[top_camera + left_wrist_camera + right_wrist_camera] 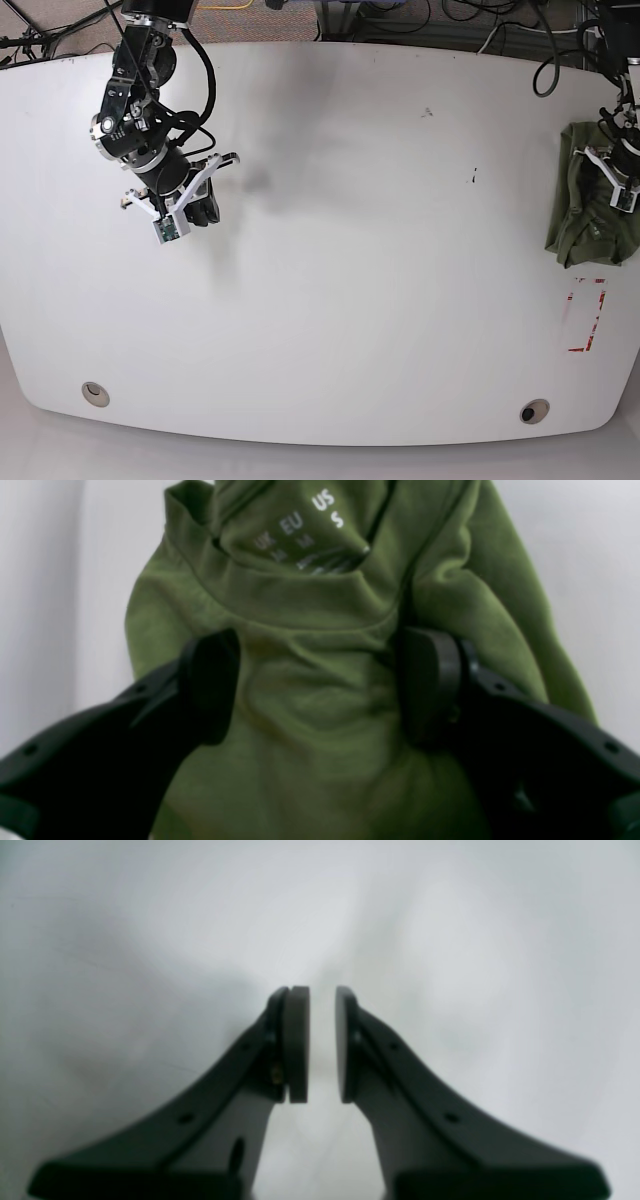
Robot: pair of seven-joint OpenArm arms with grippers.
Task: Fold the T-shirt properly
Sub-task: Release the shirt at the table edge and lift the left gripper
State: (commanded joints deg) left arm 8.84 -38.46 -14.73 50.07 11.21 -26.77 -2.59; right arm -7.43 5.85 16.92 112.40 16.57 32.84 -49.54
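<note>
The olive-green T-shirt [310, 605] lies as a bunched, folded bundle at the far right edge of the white table [380, 250]. Its collar and a size label face the left wrist camera. My left gripper [320, 685] is open wide, and its two black fingers straddle the cloth just below the collar. In the base view this gripper [614, 176] sits on top of the T-shirt [583, 218]. My right gripper [322, 1045] hangs over bare table at the far left [195, 205]. Its pads are nearly together and hold nothing.
A red tape outline [587, 315] marks the table just in front of the shirt. Two round holes [95, 393] [533, 411] sit near the front edge. Cables [560, 45] run along the back edge. The shirt lies right at the table's right edge.
</note>
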